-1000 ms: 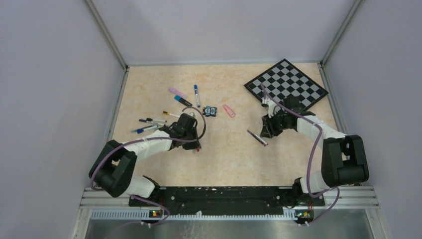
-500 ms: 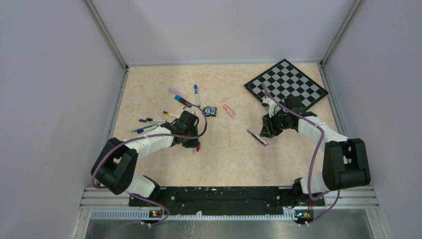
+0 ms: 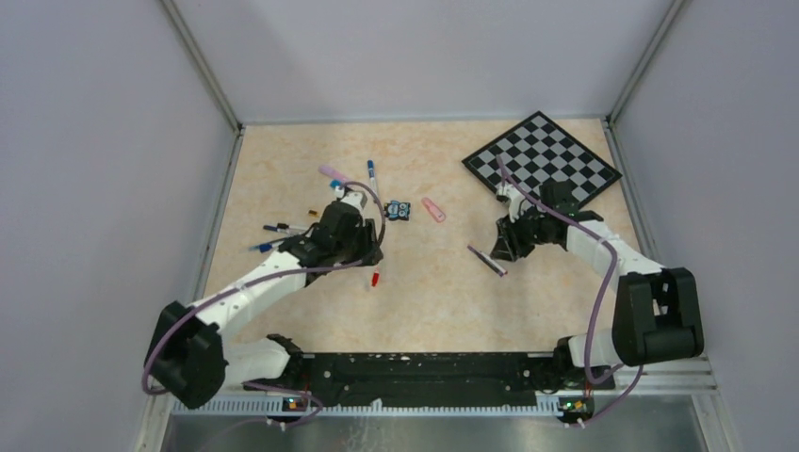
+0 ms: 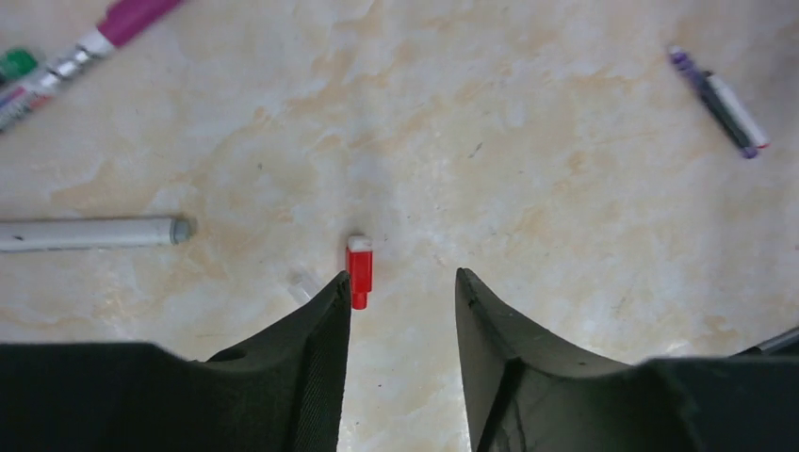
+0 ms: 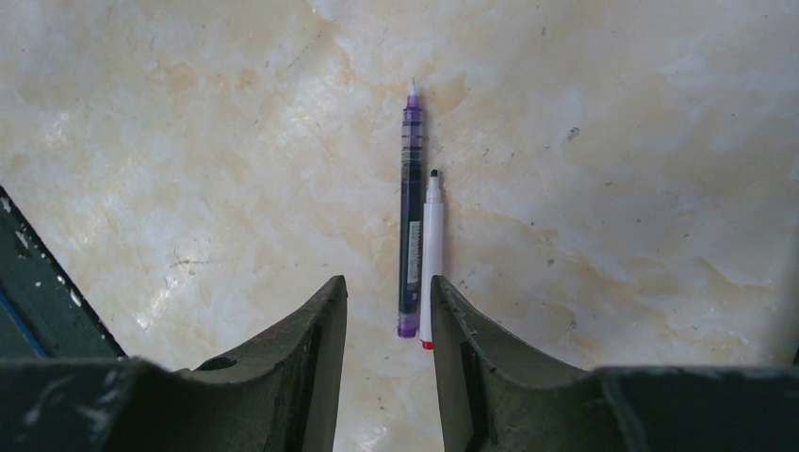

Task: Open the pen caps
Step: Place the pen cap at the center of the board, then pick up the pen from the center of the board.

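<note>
A red pen cap lies on the table just past my left gripper's left fingertip, touching nothing. That gripper is open and empty. From above, the red cap sits a little nearer than the left gripper. A purple pen and a white pen lie side by side, uncapped, their tips pointing away. My right gripper hangs open above their near ends with nothing between its fingers. From above, both pens lie left of the right gripper.
A chessboard fills the far right corner. A small toy block and a pink piece lie mid-table. Several pens are scattered far left, with a blue-capped pen beyond. A grey pen lies left of the cap.
My left gripper has opened and drawn away toward the far side, leaving the red cap on the table. The right gripper has stayed above the two pens.
</note>
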Robot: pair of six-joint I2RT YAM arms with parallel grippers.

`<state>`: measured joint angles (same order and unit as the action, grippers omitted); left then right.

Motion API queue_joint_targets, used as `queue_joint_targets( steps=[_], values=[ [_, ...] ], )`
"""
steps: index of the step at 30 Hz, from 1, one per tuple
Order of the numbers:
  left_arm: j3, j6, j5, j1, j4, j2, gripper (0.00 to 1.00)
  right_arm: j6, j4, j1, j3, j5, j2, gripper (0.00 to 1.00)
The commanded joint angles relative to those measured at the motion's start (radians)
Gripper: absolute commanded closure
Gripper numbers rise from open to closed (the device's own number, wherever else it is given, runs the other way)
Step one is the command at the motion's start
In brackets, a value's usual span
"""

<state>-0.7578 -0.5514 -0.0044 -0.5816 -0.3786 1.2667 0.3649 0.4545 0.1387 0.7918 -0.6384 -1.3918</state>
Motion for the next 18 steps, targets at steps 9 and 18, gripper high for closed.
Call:
queue_joint_targets(
  steps=[9, 18],
  values=[
    [0.164, 0.057, -0.048, 0.015, 0.251, -0.403, 0.01, 0.132, 0.067, -0.013, 0.058, -0.213, 0.142, 0.59],
    [0.177, -0.058, -0.010, 0.052, 0.231, -0.326, 0.01, 0.151, 0.082, -0.013, 0.055, -0.265, 0.190, 0.59]
  ],
)
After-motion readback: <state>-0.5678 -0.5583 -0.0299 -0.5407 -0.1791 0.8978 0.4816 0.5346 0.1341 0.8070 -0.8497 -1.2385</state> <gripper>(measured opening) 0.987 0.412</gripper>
